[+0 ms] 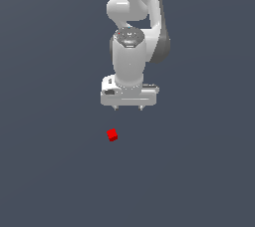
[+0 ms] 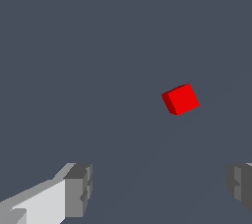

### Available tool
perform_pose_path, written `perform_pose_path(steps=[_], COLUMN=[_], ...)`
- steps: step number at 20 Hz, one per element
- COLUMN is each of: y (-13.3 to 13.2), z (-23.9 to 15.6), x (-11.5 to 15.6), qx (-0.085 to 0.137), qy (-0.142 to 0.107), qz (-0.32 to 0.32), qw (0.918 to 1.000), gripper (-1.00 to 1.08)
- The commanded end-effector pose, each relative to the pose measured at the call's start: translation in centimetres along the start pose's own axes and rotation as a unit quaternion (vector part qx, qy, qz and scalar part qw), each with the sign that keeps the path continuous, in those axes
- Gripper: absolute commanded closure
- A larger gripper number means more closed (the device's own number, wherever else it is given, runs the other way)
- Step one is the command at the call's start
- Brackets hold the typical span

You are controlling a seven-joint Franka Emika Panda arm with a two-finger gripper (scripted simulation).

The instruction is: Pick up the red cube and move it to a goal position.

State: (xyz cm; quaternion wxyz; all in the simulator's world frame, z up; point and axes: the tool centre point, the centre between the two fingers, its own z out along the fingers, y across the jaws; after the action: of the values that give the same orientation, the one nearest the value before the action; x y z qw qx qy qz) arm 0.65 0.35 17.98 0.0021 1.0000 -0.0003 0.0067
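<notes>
The red cube is a tiny bright red block lying on the dark grey floor, below the gripper and a little toward the exterior view's left. In the wrist view the red cube shows ahead of the fingers, apart from both. My white gripper hangs above the floor, pointing down, with only its two short fingertips showing under the hand. The gripper is open, its fingers spread wide with nothing between them.
The white arm rises behind the hand at the top of the exterior view. A plain dark grey floor fills everything else, and no goal marker shows.
</notes>
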Motion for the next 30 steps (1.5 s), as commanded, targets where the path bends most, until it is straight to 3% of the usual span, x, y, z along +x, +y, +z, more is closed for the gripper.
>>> perform_pose_path(steps=[1, 9, 17, 30], y=[0.0, 0.7, 2.6, 6.6], z=[0.0, 1.3, 5.1, 13.8], x=[0.0, 0.2, 0.9, 3.4], qx=[0.000, 0.000, 0.001, 0.004], qy=[0.000, 0.000, -0.002, -0.005], qz=[0.000, -0.017, -0.069, -0.183], qw=[1.0000, 0.9999, 0.9976, 0.9830], gripper=[-0.92, -0.92, -0.92, -0.92])
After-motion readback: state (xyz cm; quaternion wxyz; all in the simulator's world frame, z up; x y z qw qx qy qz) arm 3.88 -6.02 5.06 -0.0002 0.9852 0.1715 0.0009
